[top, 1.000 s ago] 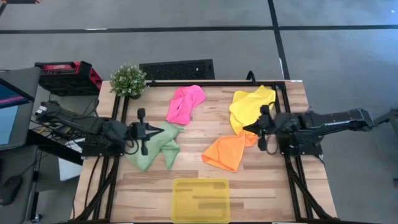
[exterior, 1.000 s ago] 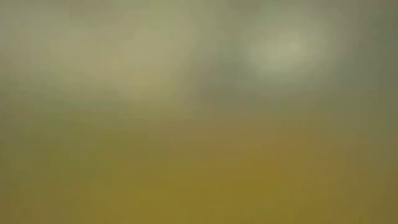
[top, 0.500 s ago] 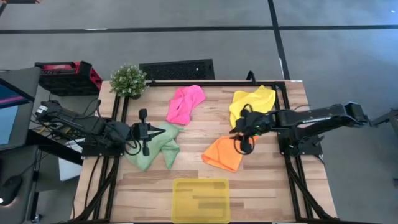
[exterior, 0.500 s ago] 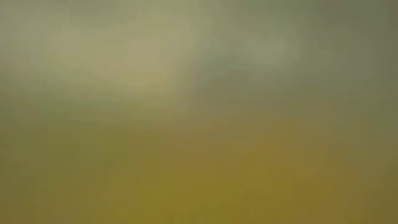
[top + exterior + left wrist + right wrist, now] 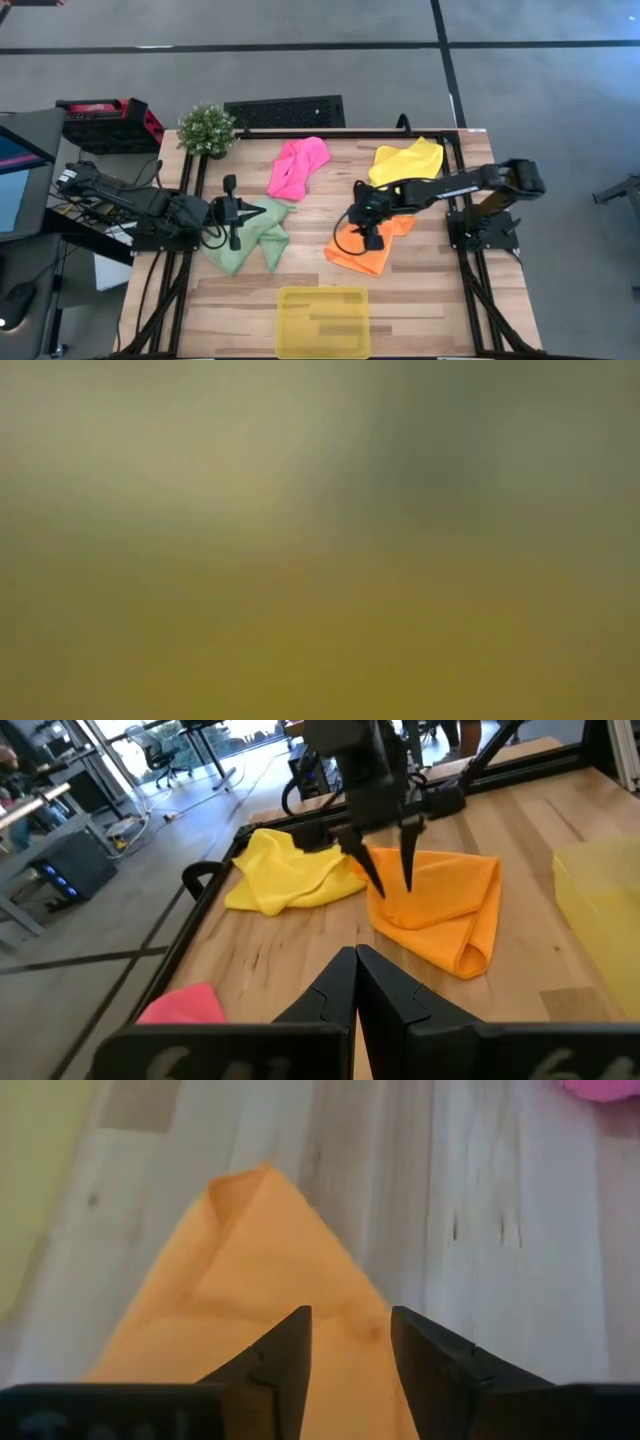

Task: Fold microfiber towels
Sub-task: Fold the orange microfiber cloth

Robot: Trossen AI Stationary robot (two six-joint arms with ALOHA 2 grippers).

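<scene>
**Pinch may catch too many layers**

The right gripper (image 5: 352, 222), fingers spread, hangs just above the orange towel (image 5: 364, 247), crumpled beneath it. Closing here could bunch the doubled cloth. The left gripper (image 5: 252, 211) waits, pressed together.

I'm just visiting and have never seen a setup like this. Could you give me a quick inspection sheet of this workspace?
Surface: wooden table, black frame.
Job's things: pink towel, yellow towel, orange towel, green towel, all crumpled and unfolded.
Clutter: yellow tray at the near edge; potted plant at a far corner.
Grippers: right gripper over the orange towel, fingers open; left gripper at the green towel, fingers shut.
Cables: loops beside the left arm's base.
Surroundings: grey floor; red crate; floor vent.
</scene>
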